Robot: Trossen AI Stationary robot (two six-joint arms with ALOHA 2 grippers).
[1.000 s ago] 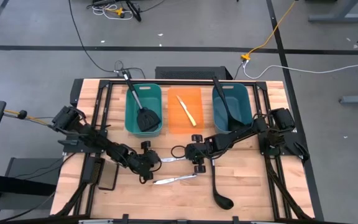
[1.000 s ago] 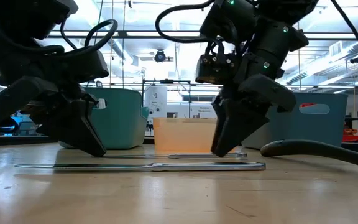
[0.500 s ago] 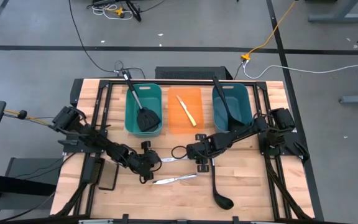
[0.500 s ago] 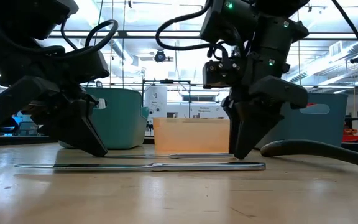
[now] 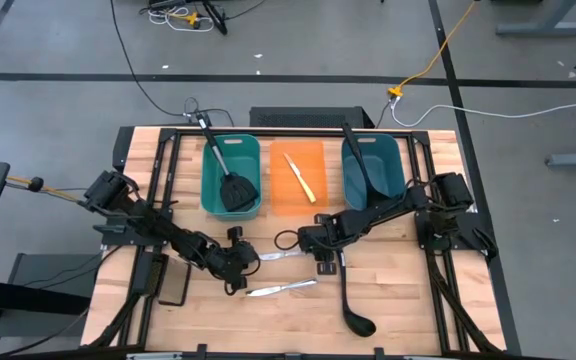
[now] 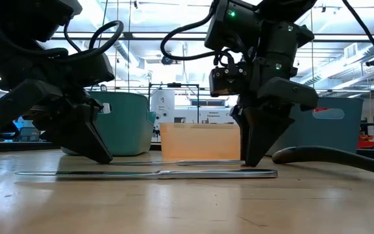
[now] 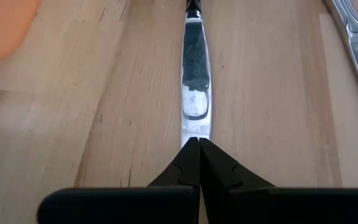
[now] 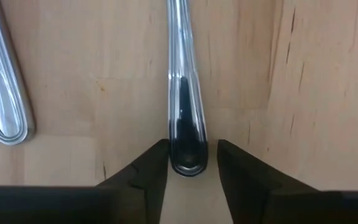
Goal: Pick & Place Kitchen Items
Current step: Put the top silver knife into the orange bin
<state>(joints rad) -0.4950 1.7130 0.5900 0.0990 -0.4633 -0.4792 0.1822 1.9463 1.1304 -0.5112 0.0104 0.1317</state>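
Two silver table knives lie on my wooden table (image 5: pixel 398 290) in front of the bins, and I have both pincers down at the one nearer the bins, the rear knife (image 5: pixel 281 254). My left gripper (image 5: pixel 245 262) sits at its blade end; in my left wrist view the fingertips (image 7: pixel 198 163) are pressed together with no gap, their points touching the tip of the blade (image 7: pixel 195 81), not around it. My right gripper (image 5: pixel 309 243) is at the handle end, fingers parted, and in my right wrist view the rounded handle end (image 8: pixel 186 134) lies between the two fingers (image 8: pixel 146 168) without being squeezed. The second knife, the front knife (image 5: pixel 281 288), lies apart on the wood just nearer the table's front edge. A long black ladle (image 5: pixel 349 300) rests on the table to the right of it. Further back, the teal bin (image 5: pixel 231 176) holds a black slotted spatula (image 5: pixel 230 180), the orange bin (image 5: pixel 299 177) holds a cream-handled knife (image 5: pixel 302 179), and the blue bin (image 5: pixel 373 170) holds another ladle (image 5: pixel 365 175). A flat black pad (image 5: pixel 174 287) lies by my left arm.
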